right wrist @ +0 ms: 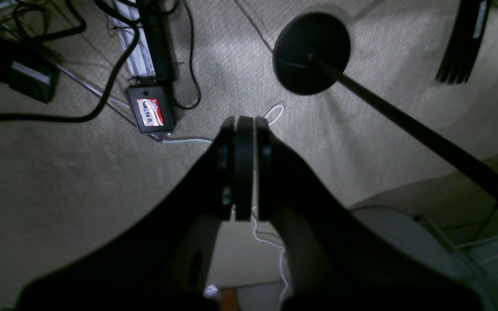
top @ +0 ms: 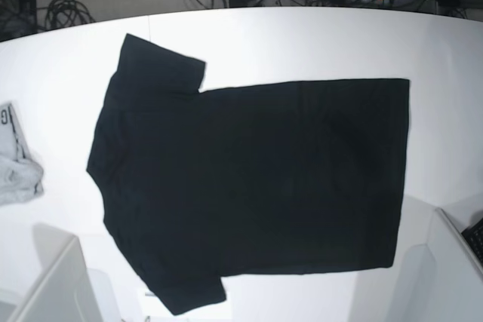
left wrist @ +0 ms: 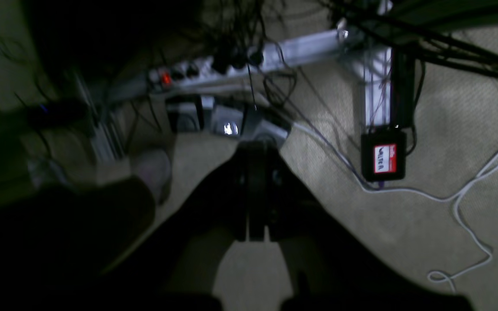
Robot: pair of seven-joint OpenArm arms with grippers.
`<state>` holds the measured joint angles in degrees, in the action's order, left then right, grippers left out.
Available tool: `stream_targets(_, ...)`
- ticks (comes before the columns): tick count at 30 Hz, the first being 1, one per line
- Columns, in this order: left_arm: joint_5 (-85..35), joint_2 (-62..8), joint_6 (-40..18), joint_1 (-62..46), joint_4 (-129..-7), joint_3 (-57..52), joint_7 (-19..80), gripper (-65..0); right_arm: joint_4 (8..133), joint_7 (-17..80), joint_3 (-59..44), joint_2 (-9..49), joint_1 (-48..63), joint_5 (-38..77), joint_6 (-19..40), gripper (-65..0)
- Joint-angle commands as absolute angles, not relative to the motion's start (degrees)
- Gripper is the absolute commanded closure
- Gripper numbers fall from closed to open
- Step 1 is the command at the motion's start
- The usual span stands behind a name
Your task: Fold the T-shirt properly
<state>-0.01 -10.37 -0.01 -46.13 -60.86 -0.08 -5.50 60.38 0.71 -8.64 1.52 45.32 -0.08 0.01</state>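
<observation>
Left wrist view is dark and blurred: lower left is a black mass I can't identify, and the left gripper point(left wrist: 252, 194) only reads as a dark silhouette, its jaws pressed together with nothing between them. Right gripper point(right wrist: 244, 168) is sharper, jaws also together and empty. Both wrist cameras look at beige carpet point(right wrist: 59, 181), not at the table, so both arms appear to be off the table; neither gripper shows in the base view, only pale slabs at its bottom corners, cut off, can't tell what they are. Beyond the left gripper: a loose white cable point(left wrist: 469, 203), a small black box with a red-white label point(left wrist: 383, 156), a power strip point(left wrist: 197, 71) with a red switch, tangled black leads further back. Beyond the right gripper: the same labelled box point(right wrist: 151, 109), a round black stand base point(right wrist: 311, 52) with a rod running toward the lower right. The T-shirt point(top: 249, 175) lies flat on the white table point(top: 302, 43), plain black side up, collar end to base-view left, hem to the right, both sleeves spread; the near sleeve is close to the frame's lower edge. No gripper near it in any view. A small grey garment point(top: 15, 167) sits at the left table edge, partly cropped, apart from the T-shirt.
</observation>
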Motion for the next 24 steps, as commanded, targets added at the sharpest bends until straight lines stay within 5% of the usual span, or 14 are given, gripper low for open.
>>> stream_targets(1, -0.04, -10.86, 0.40, -48.66, -63.69, -0.13, -6.20, 0.0, 62.90, -0.04, -8.84, 1.63, 47.43, 0.13, -0.13, 0.0)
stream_targets(15, -0.04, -10.77, 0.57, -63.16, -95.16, -11.03, -0.22, 0.0, 96.84, 11.03, -18.95, -3.65, 56.57, 0.13, -0.04, 0.0)
stream_targets(24, -0.04, -10.77, 0.57, -64.66, -109.05, -13.67, -0.13, 0.0, 113.36, 19.91, -18.95, -4.09, 51.91, 0.13, -0.04, 0.0)
